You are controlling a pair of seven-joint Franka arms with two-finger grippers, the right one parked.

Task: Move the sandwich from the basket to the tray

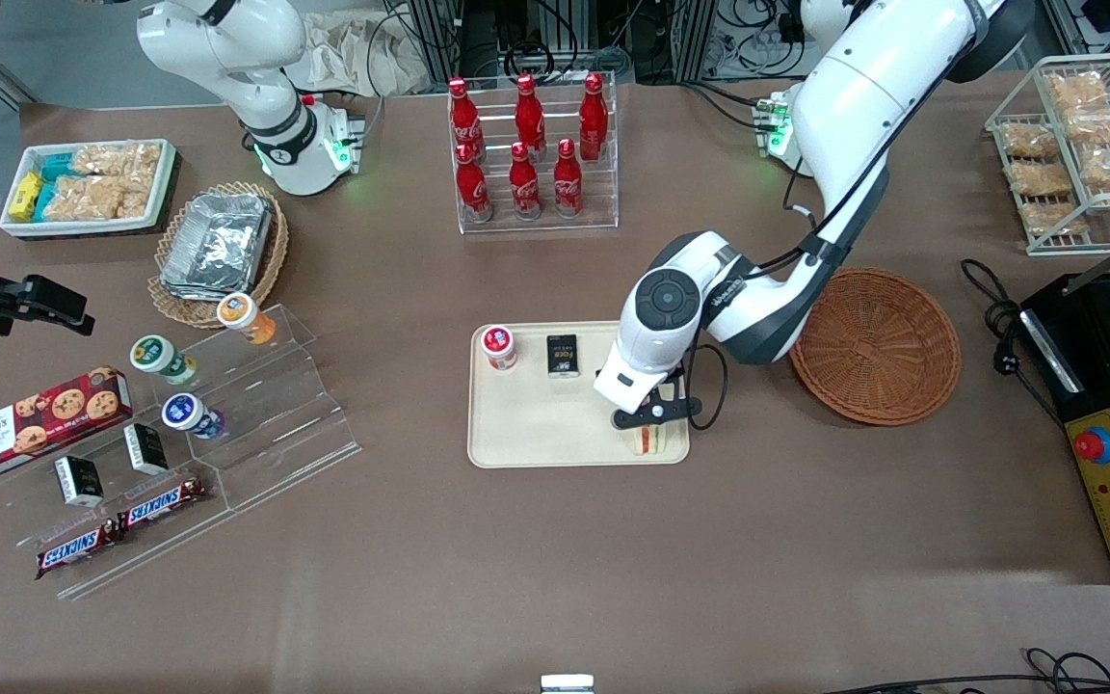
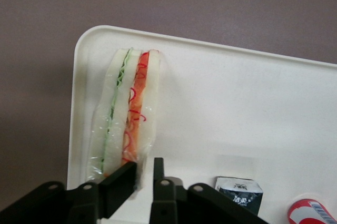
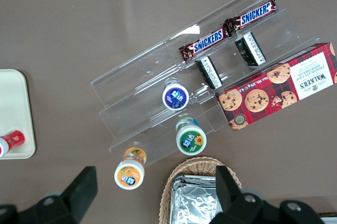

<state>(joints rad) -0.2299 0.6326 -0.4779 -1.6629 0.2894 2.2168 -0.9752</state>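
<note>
- The gripper (image 1: 652, 416) stands over the tray (image 1: 526, 424), at the corner nearest the front camera on the working arm's side; its fingers (image 2: 122, 181) sit close together, a narrow gap between them, at the end of the sandwich (image 2: 129, 113).
- The sandwich lies along the tray's short rim, taking up that edge strip.
- On the tray's edge farthest from the camera stand a red-lidded cup (image 1: 498, 346) and a small black packet (image 1: 563, 354), just beside each other.
- The tray's middle, between those two items and its camera-side rim, is bare.
- The basket (image 1: 878, 345) lies off the tray toward the working arm's end, with the arm's forearm (image 1: 767, 308) spanning the gap between tray and basket.
</note>
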